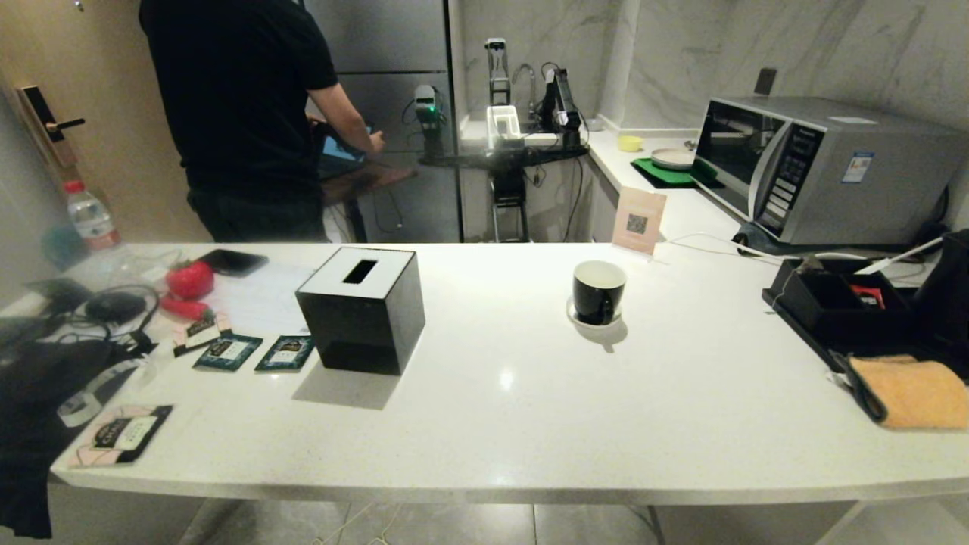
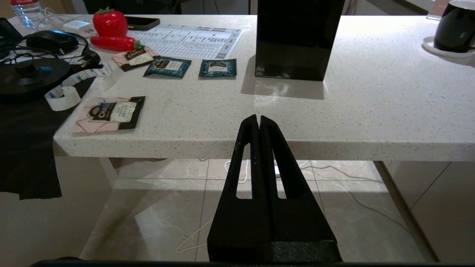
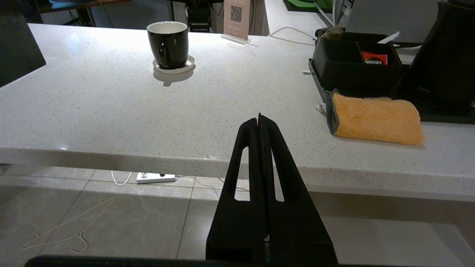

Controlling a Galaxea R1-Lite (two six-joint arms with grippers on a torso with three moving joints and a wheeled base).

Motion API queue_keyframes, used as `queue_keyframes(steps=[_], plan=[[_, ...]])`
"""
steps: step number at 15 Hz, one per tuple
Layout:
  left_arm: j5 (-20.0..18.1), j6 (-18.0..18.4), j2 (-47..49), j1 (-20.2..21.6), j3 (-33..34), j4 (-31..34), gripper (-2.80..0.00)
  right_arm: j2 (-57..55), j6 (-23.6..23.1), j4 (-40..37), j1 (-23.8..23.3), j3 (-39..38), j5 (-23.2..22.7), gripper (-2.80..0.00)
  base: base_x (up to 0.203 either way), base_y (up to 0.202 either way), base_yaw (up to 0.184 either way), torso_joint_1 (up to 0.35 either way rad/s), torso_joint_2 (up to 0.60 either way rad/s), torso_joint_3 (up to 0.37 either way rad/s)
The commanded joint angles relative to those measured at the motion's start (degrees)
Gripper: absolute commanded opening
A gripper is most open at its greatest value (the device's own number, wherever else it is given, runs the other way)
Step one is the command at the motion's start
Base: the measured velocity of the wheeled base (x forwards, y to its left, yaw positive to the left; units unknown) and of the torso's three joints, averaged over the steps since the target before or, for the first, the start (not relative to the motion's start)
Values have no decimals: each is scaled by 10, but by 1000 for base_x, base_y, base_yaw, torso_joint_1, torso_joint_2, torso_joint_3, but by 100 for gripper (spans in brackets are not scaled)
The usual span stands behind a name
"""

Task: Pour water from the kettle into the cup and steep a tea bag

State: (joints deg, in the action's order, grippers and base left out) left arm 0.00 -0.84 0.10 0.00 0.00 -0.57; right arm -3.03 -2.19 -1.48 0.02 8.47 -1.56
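Both our grippers, left [image 2: 259,119] and right [image 3: 259,118], hang pinched shut and empty just short of the counter's [image 3: 111,111] near edge. Beyond the right gripper lies bare counter up to the cup [image 3: 168,43]; the kettle [image 3: 445,55] stands far right, cut off.

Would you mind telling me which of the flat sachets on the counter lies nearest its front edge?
The pink-and-black sachet, lying alone by the front left corner; the two teal ones and the other pink one sit farther back.
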Motion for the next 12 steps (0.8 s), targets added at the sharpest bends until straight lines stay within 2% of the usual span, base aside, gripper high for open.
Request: queue_keyframes(steps=[1, 7, 12], plan=[[0, 0, 0, 0, 0, 0, -280, -36, 0, 1, 1, 14, 0, -280, 0, 0, 0, 0, 0, 0], [0, 0, 0, 0, 0, 0, -280, -137, 0, 38, 1, 37, 0, -280, 0, 0, 0, 0, 0, 0], [0, 0, 0, 0, 0, 0, -280, -320, 1, 176, 1, 52, 0, -280, 0, 0, 0, 0, 0, 0]])
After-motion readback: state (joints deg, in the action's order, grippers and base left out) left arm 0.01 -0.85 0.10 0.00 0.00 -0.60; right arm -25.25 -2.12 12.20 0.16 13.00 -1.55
